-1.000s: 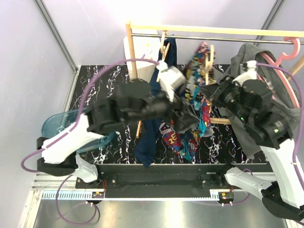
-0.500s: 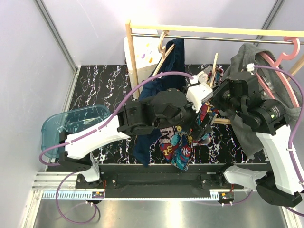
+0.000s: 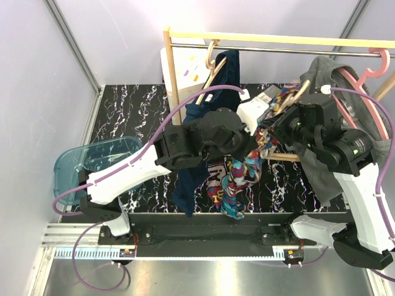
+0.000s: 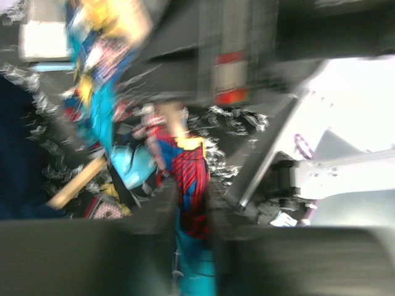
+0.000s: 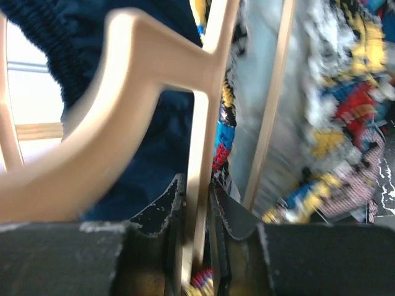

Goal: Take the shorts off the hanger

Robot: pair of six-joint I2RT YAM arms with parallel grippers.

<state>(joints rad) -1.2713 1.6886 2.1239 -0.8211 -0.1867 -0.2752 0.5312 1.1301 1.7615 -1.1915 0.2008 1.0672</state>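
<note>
The cartoon-print shorts (image 3: pixel 237 182) hang bunched in a twisted strand below the two grippers. My left gripper (image 3: pixel 258 143) is shut on their cloth; in the left wrist view a red and blue fold (image 4: pixel 190 185) runs between the dark fingers of that gripper (image 4: pixel 191 206). My right gripper (image 3: pixel 279 117) is shut on a wooden hanger (image 3: pixel 291 97); its bar (image 5: pixel 203 154) stands pinched between the jaws of the gripper (image 5: pixel 197 197). Navy shorts (image 3: pixel 223 69) hang from another wooden hanger (image 3: pixel 213 65) on the rail. Dark grey shorts (image 3: pixel 321 77) drape over a pink hanger (image 3: pixel 370 69).
A wooden rack with a metal rail (image 3: pixel 278 49) spans the back; its post (image 3: pixel 171 68) stands at the left. A blue plastic bin (image 3: pixel 92 161) sits on the marbled table (image 3: pixel 129 105) at the left. The two arms crowd the middle.
My left gripper has shut on the cartoon-print shorts, which went from spread out to a bunched strand. The right gripper has tilted the wooden hanger over to the right.
</note>
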